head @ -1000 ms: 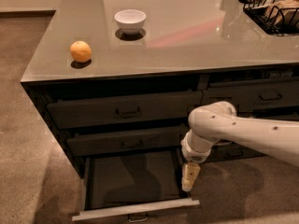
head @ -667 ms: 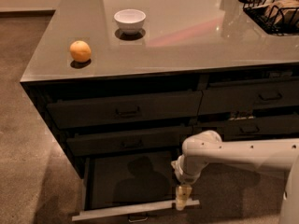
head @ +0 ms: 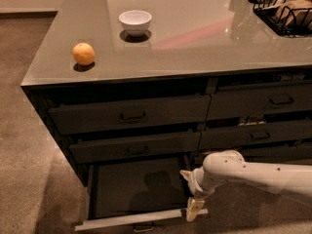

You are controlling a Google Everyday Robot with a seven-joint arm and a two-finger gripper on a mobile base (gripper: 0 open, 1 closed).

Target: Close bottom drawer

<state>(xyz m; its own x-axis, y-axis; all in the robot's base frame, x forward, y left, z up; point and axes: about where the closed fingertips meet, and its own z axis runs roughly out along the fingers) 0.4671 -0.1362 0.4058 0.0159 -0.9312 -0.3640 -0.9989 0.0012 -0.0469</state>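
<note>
Bottom drawer: The bottom drawer (head: 131, 191) stood pulled well out of the cabinet at abt 6 o'clock in the frame. It was a long flat tray, dark inside, w/ a pale front rim toward the camera and a small dark pull at the rim's centre.
Gripper: The gripper (head: 195, 209) hung at the right end of that pale rim, abt 5 o'clock in the frame. Whether it touched the rim's corner or sat just beside it could not be told.
Grip state: Open.
Arm: The white arm (head: 253, 172) reached in low from 4 o'clock, across the front of the right-hand stack, w/ its wrist bent downward.
Upper drawers: The top drawer (head: 129, 113) and middle drawer (head: 134, 147) sat back in the cabinet face above the open tray.
Right-hand stack: The right-hand drawers (head: 263, 100) lay at 3 o'clock, partly behind the arm.
Countertop: The glossy grey countertop (head: 204, 43) filled the upper frame.
Orange: The orange (head: 84, 53) sat at 10 o'clock, near the top's left front edge.
Bowl: The white bowl (head: 135, 21) stood at 11 o'clock, behind the orange & well apart from it.
Basket: The black wire basket (head: 285, 9) sat at 2 o'clock, cut off by the frame edge; contents unclear.
Floor: Brown flooring (head: 29, 169) showed at 8 o'clock.
</note>
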